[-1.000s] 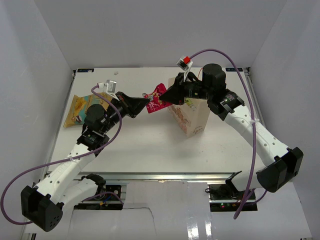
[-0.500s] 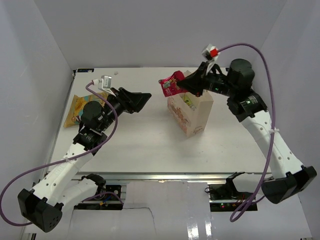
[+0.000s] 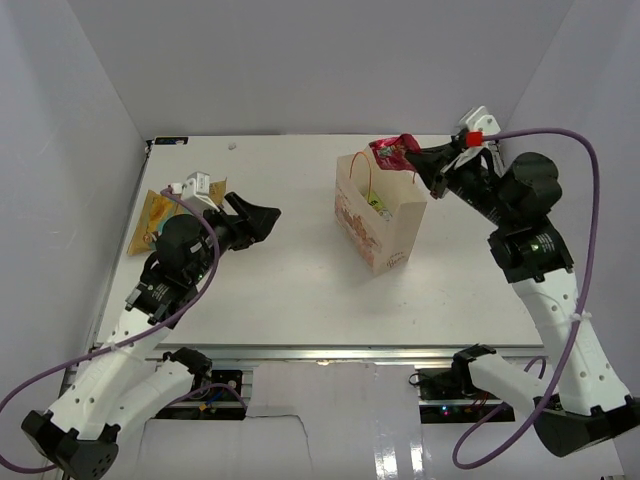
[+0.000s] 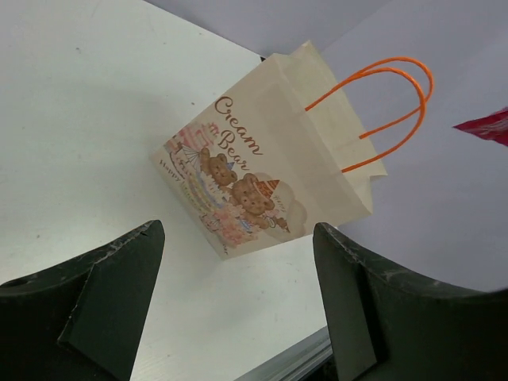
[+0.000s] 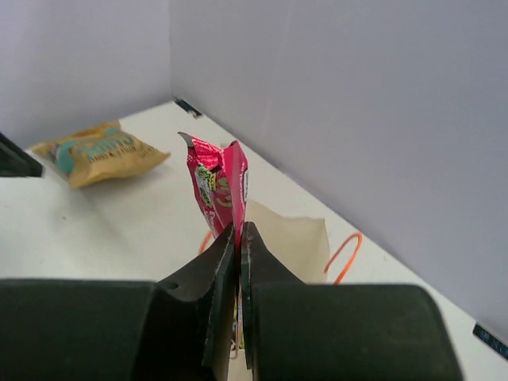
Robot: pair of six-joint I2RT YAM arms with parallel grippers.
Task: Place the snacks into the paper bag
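Note:
The paper bag [image 3: 380, 222] stands upright at mid-table, beige with a bear print and orange cord handles [image 4: 381, 111]. My right gripper [image 3: 418, 160] is shut on a magenta-pink snack packet [image 3: 391, 151], which it holds above the bag's far right rim. In the right wrist view the packet [image 5: 218, 184] sticks up from the shut jaws [image 5: 240, 232], with the bag's mouth [image 5: 290, 238] just beyond. A bit of green [image 3: 377, 202] shows inside the bag. My left gripper [image 3: 262, 218] is open and holds nothing, left of the bag. A yellow-tan pouch [image 3: 152, 216] lies at the table's left edge.
The enclosure's pale walls [image 3: 70, 180] rise close on the left, back and right. The table's metal front rail [image 3: 320, 352] runs along the near edge. The left arm's body partly covers the pouch.
The left gripper let go of the magenta packet, opened and drew back to the left. The right gripper carried the packet from the bag's left side up to above its far right rim.

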